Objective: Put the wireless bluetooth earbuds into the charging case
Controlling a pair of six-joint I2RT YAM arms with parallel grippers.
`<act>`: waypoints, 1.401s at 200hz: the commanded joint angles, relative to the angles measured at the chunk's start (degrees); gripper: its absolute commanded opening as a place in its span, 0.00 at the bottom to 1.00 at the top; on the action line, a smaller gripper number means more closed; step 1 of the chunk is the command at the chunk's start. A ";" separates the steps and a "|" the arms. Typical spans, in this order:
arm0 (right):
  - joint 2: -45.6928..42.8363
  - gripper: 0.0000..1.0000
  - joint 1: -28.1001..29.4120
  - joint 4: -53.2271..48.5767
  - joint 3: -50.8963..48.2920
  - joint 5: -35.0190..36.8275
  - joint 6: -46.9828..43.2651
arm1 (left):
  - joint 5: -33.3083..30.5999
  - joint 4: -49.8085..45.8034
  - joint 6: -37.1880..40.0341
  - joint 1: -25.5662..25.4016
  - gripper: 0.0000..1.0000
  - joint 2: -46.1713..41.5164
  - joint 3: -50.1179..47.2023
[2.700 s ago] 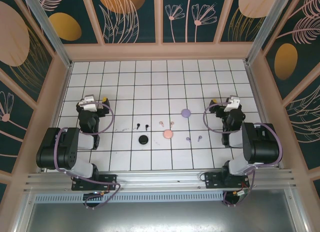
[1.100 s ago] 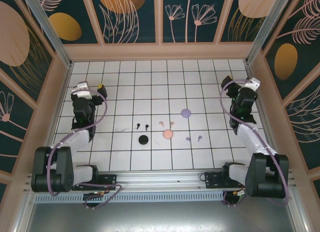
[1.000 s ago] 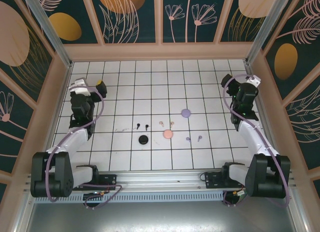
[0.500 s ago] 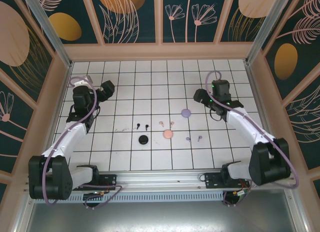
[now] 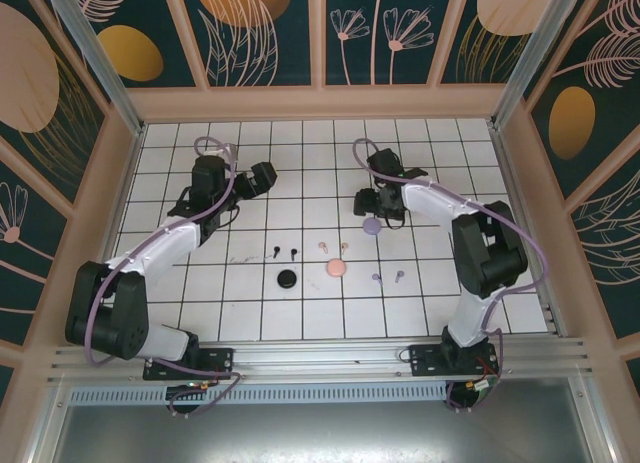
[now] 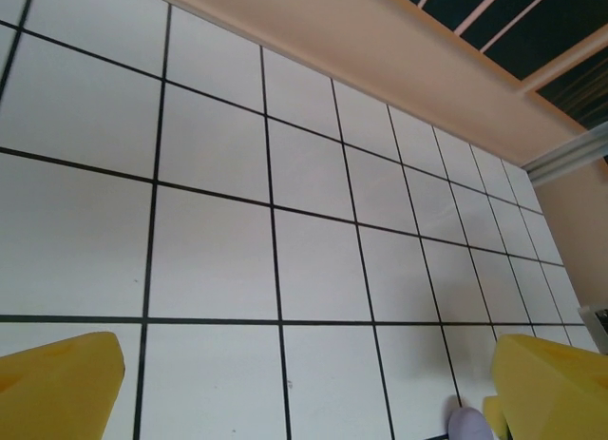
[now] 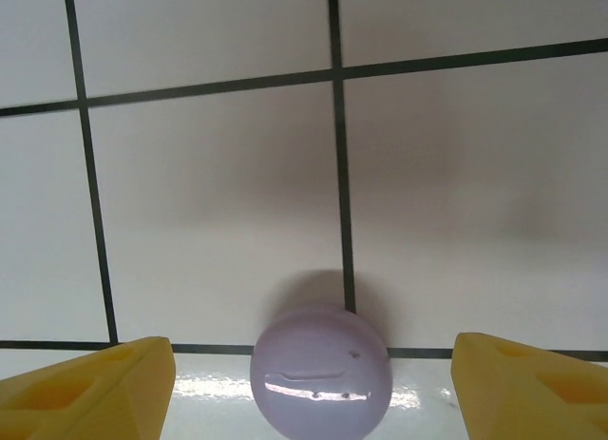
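Observation:
Six tiny earbuds lie on the tiled floor in the top view: two black earbuds (image 5: 284, 252), two pink earbuds (image 5: 333, 247) and two lilac earbuds (image 5: 387, 276). Three round charging cases lie near them: black case (image 5: 287, 278), pink case (image 5: 335, 268) and lilac case (image 5: 371, 226). My right gripper (image 5: 373, 207) hovers just behind the lilac case (image 7: 321, 369); its yellow fingertips (image 7: 85, 383) stand open on either side of the case with gaps. My left gripper (image 5: 260, 176) is open over bare tiles, and the lilac case (image 6: 467, 423) peeks in beside its right finger.
The white tiled floor (image 5: 300, 183) is boxed in by peach walls (image 5: 320, 103) on three sides. Both arm bases sit on the rail (image 5: 320, 358) at the near edge.
Both arms have swung in from the side walls toward the middle. The right gripper has come down behind the lilac case; the left gripper has moved right. Earbuds and cases have not moved.

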 commanded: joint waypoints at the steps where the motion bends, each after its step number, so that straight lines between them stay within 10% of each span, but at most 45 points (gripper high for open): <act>1: 1.87 0.77 1.05 -5.34 2.84 3.06 -2.83 | 0.08 -0.59 -0.07 -1.00 0.99 1.22 2.71; 280: 7.95 0.52 3.42 -4.79 0.68 3.65 -3.02 | -0.33 -3.23 -1.07 -2.60 0.99 2.42 5.60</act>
